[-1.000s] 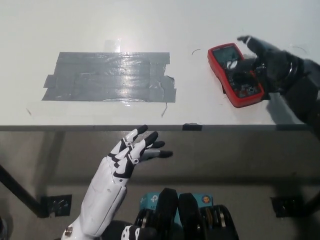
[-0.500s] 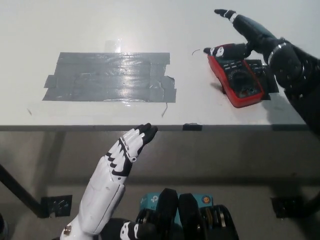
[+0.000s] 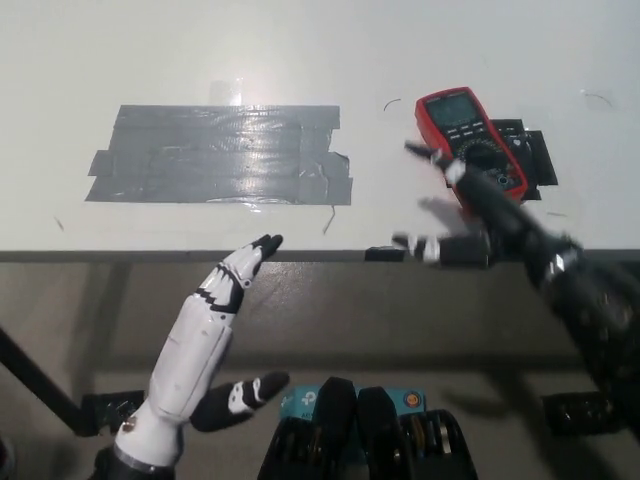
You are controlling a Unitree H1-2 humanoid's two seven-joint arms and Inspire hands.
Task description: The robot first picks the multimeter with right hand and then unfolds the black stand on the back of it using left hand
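Multimeter (image 3: 470, 148) is lying face-up on the tabletop (image 3: 300, 60), far right side, red case with display end pointing away from you; nothing is gripping it. It's sitting over a black patch (image 3: 528, 158) that's showing at its right edge.

Right hand (image 3: 478, 218) is moving just near-side of the meter, at the tabletop's front edge, fingers spread and holding nothing. You're looking at the hand drawing back from the meter, not reaching to pick it.

For a clean pick: you're wanting the fingers across the meter's long sides, mid-body, leaving the back clear so the stand is reachable after the lift. Grabbing over the top end likely blocks the stand hinge; that's my read, the back isn't visible.

Left hand (image 3: 215, 310) is waiting below the front edge, fingers extended, empty.

Grey duct-tape patch (image 3: 222, 155) is sitting well to the left, out of the way.

Markings on the meter face are too small to read; no brand legible.
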